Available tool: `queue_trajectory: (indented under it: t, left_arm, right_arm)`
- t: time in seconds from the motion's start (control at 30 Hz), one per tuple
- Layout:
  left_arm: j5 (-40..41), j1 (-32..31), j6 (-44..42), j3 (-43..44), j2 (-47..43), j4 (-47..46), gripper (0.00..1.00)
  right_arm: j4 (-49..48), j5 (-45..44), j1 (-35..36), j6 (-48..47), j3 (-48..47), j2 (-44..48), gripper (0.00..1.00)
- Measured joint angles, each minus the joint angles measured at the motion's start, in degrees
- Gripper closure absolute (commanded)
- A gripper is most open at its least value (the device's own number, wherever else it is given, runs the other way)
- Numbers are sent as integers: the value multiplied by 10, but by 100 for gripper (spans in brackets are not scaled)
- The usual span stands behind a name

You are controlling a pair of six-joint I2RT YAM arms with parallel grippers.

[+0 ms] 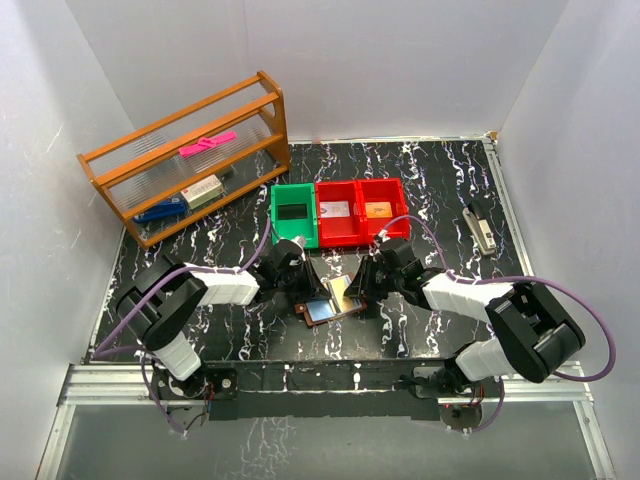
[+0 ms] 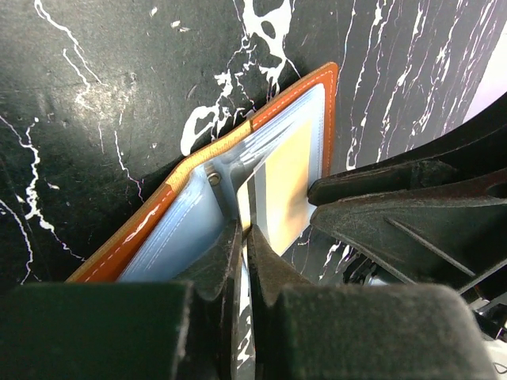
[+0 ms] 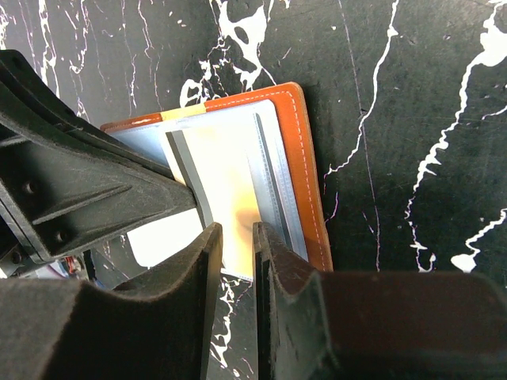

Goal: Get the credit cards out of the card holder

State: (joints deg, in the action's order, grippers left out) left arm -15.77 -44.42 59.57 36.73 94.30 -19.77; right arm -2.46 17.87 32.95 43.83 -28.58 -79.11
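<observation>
The card holder [image 1: 320,310] lies open on the black marbled table between my grippers, brown rim [image 2: 127,245] [image 3: 305,158] round a pale blue inside. One leaf stands up from it, holding a gold-orange credit card [image 2: 287,186] [image 3: 226,178] with a grey stripe. My left gripper [image 2: 245,231] [image 1: 312,285] is shut on the near edge of that standing leaf. My right gripper [image 3: 238,229] [image 1: 360,288] has its jaws a narrow gap apart at the card's near edge, nothing pinched between them. Each gripper's tips show in the other's wrist view, touching the card's side.
A green bin [image 1: 293,228] and two red bins [image 1: 340,230] [image 1: 382,228] stand just behind the grippers, with cards in them. A wooden rack [image 1: 190,160] stands at the back left. A small grey object [image 1: 482,228] lies at the right.
</observation>
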Motion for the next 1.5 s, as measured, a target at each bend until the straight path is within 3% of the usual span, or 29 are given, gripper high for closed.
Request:
queue_trajectory:
  t: [0.67,1.03,1.23,1.37,1.5]
  left_arm:
    - [9,-1,-32,-11,-57,73,100]
    - [16,-1,-38,-11,-60,96,100]
    - [18,-1,-41,-11,-62,98,100]
    - [21,-1,-41,-11,-62,100,89]
    - [22,-1,-37,-11,-63,94,70]
  right_arm:
    - [-2,-3,0,5,0,1,73]
    - [54,20,1,-52,-53,9,72]
    - [39,53,1,-54,-54,-39,73]
    - [14,80,1,-47,-53,-64,74]
    - [-9,80,1,-37,-41,-64,74]
